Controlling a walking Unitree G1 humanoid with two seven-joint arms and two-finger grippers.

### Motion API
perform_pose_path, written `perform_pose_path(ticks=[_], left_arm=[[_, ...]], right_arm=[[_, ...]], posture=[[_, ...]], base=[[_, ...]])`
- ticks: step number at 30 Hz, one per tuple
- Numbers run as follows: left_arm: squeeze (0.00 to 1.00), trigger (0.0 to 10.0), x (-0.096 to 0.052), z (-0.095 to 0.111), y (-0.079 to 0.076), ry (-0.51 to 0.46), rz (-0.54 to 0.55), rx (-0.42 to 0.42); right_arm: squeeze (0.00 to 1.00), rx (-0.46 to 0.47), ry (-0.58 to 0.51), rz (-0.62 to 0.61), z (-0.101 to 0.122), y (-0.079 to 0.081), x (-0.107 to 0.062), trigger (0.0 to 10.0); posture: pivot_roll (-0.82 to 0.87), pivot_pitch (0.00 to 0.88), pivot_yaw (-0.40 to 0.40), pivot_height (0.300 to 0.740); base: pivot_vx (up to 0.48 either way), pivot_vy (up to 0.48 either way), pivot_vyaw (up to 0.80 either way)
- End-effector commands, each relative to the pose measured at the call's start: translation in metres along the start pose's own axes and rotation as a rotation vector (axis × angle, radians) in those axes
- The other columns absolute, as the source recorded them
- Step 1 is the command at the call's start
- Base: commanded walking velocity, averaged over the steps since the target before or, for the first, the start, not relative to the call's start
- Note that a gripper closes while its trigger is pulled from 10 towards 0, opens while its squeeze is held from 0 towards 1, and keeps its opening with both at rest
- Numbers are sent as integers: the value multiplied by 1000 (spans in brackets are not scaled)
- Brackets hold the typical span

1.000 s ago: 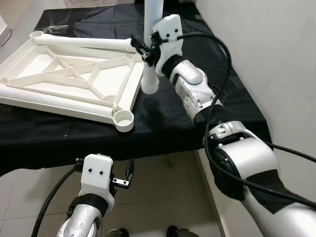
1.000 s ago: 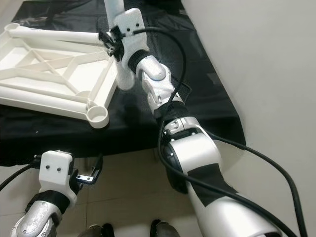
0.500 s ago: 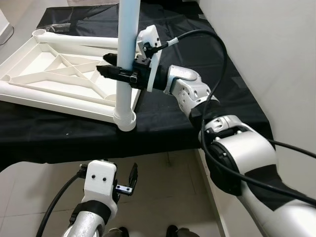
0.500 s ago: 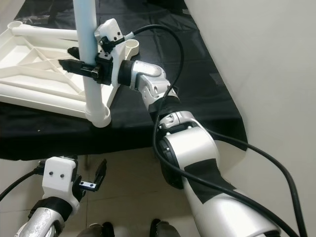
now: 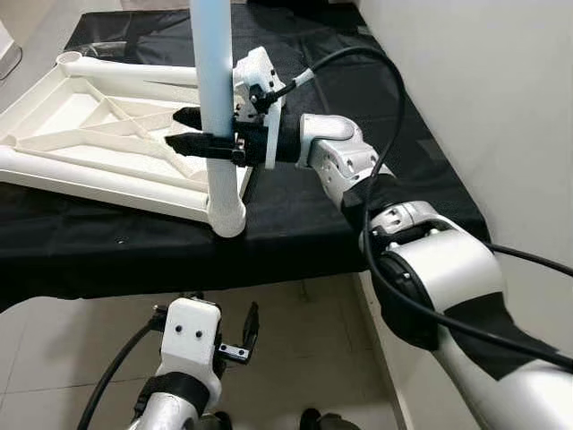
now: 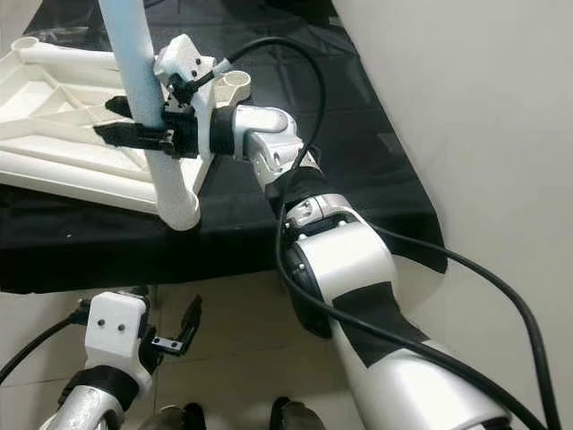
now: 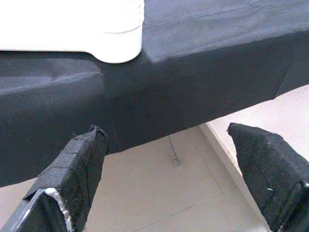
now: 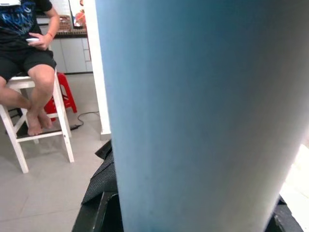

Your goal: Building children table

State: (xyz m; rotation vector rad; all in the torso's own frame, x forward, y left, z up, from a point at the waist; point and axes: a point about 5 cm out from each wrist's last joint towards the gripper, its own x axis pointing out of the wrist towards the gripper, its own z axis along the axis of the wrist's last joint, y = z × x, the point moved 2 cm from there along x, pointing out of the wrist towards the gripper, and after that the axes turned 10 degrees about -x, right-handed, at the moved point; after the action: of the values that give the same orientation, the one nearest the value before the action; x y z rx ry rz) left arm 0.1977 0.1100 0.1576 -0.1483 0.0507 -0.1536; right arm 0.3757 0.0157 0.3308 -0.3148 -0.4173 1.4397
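Carried left since a second ago, the leg (image 5: 213, 81) now stands upright with its foot in the corner socket of the tabletop (image 5: 107, 134) on the desk (image 5: 358, 81). Right hand (image 5: 199, 141) grips the leg mid-shaft. Left hand (image 5: 235, 333) hangs open below the desk edge.

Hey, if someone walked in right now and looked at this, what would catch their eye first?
First, the tall white table leg standing upright in the near corner socket of the upside-down white tabletop on the black-covered table, with the right gripper clamped around it. Below the table's edge, the left gripper hangs open over the tiled floor. In the right wrist view, a person sits on a white stool.
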Motion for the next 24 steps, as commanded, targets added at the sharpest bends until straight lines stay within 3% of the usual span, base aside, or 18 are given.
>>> perform_pose_path(ticks=[1,8,16,24], left_arm=[[0,10000,-4,0,-1,2,3,-5],[0,10000,-4,-3,-5,8,-7,-10],[0,10000,-4,-4,-8,8,-9,-16],[0,10000,-4,-2,-7,0,10,-15]], right_arm=[[0,-4,1,22,2,1,1,10000],[0,-36,51,63,1,3,1,10000],[0,-71,83,102,-5,17,25,10000],[0,-71,77,72,-5,18,32,10000]], posture=[[90,252,-83,740],[84,244,-81,740],[81,258,-90,740],[85,264,-99,740]], base=[[0,0,0],[0,0,0],[0,0,0],[0,0,0]])
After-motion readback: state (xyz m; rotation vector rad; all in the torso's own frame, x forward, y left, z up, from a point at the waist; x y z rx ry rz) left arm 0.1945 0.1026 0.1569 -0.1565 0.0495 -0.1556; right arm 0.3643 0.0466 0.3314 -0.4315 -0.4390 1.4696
